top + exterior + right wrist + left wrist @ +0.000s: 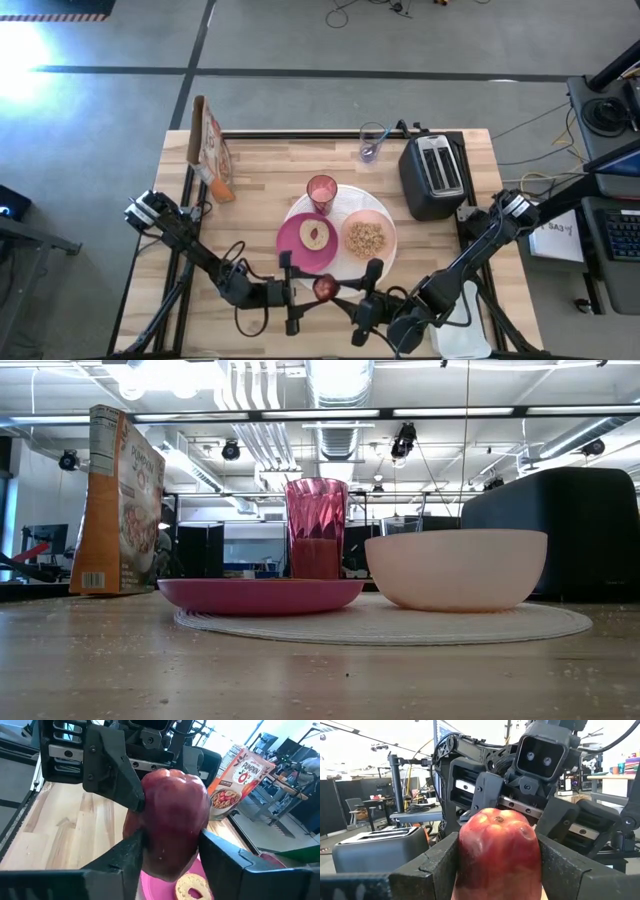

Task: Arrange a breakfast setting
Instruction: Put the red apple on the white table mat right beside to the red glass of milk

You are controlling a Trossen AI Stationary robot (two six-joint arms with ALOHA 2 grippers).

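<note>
Right up close in both wrist views sits a red apple (499, 852), and both grippers are around it at once. From above, the apple (325, 288) is held above the near rim of the white placemat, just in front of the plate and bowl. The left gripper (296, 291) comes at it from the left, and its fingers (427, 870) press on both sides of the apple. The right gripper (358, 292) comes from the right, and its fingers (225, 857) are still around the apple (172, 822) but opening. Behind the apple lies a large round white placemat (352, 200). On it rest a smaller magenta plate (296, 245) with a round piece of food, and a peach bowl (367, 238) full of cereal. A pink cup (322, 192) stands at the far rim of the white placemat. A cereal box (211, 142) stands at the far left of the table. A black toaster (434, 176) sits to the right. A clear glass (372, 142) stands at the far edge, next to the toaster.
</note>
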